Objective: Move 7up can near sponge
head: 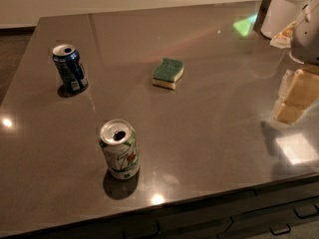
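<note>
The 7up can (119, 149), white and green with a red spot and an open silver top, stands upright near the front edge of the dark grey counter (209, 133). The sponge (168, 73), with a green top and pale yellow base, lies flat near the counter's middle, behind and to the right of the can. My gripper (295, 97), with tan parts under a pale arm, hangs low over the counter at the far right edge of the view. It is well away from both the can and the sponge and holds nothing that I can see.
A dark blue can (70, 68) stands upright at the left of the counter. A white container (288, 9) stands at the back right corner. Drawer handles (280, 229) show below the counter's front edge.
</note>
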`<action>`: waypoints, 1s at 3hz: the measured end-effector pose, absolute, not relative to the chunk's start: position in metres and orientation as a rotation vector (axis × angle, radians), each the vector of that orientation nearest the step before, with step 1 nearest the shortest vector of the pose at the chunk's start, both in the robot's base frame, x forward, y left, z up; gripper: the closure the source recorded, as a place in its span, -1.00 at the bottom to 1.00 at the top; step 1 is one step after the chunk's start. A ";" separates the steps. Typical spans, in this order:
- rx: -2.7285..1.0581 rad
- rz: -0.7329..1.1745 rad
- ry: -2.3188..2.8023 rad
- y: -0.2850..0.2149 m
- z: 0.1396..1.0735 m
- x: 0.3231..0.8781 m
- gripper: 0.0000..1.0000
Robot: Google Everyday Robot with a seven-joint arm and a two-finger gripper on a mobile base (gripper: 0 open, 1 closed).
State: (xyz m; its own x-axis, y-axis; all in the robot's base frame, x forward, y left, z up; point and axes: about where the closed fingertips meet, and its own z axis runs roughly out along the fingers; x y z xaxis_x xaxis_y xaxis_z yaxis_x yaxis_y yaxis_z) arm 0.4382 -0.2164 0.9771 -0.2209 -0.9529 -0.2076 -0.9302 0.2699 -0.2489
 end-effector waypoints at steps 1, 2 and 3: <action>-1.723 -0.102 2.229 -0.216 0.977 0.438 -1.00; -1.724 -0.075 2.241 -0.213 0.976 0.441 -1.00; -1.752 -0.007 2.227 -0.192 0.967 0.440 -1.00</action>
State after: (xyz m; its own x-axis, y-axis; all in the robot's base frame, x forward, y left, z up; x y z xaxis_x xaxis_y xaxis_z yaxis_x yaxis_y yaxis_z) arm 0.4403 -0.1922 0.9667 -0.2067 -0.9497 -0.2354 -0.9482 0.2537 -0.1911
